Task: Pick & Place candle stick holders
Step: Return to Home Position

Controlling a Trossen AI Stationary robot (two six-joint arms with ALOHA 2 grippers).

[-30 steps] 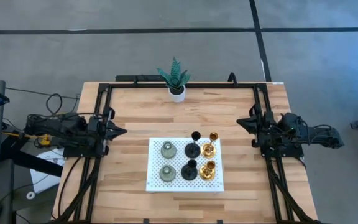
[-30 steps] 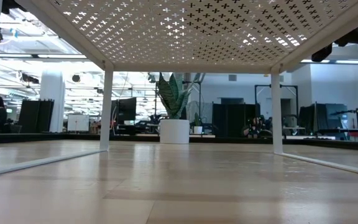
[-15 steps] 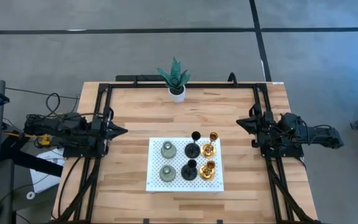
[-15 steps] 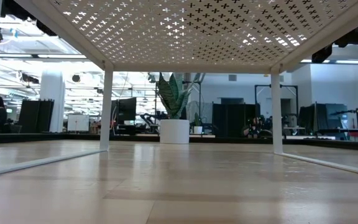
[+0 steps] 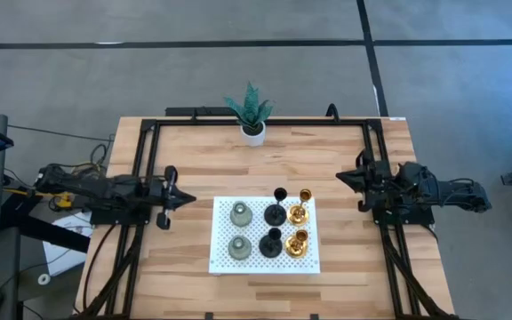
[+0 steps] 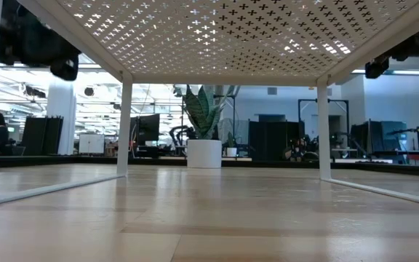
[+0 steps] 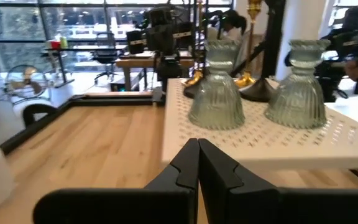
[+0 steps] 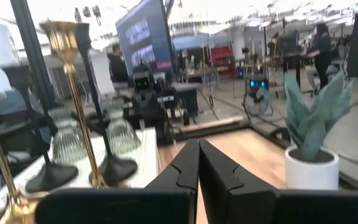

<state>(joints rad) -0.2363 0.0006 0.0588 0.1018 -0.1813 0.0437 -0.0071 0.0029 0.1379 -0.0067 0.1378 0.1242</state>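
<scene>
1. Two grippers, both holding nothing. The left wrist view shows the left gripper (image 7: 197, 163) with its fingers pressed into one line, and the right wrist view shows the same of the right gripper (image 8: 197, 163).
2. From above, the left gripper (image 5: 183, 197) hangs over the table (image 5: 194, 151) just left of the shelf (image 5: 308, 263) and clear of it. The right gripper (image 5: 343, 177) sits at the table's right side, well apart from the shelf.
3. The white perforated shelf carries all six holders, upright, in three columns of two. The grey holders (image 5: 241, 214) (image 5: 240, 247) are on the left, the black holders (image 5: 276, 213) (image 5: 271, 244) in the middle and the gold holders (image 5: 299, 212) (image 5: 297, 243) on the right.
4. The left wrist view shows the grey pair's ribbed bell shape. They stand side by side near the shelf's edge, with a black base and a gold base partly hidden behind them.
5. The right wrist view reverses the order: gold stems are nearest, black next and grey farthest. It also shows the plant (image 8: 312, 124) off to one side.
6. Only the low view shows the shelf's underside (image 6: 217, 29), raised on legs, with the plant's white pot beyond, between them. The holders are hidden there, and dark arm parts show at both upper corners.
</scene>
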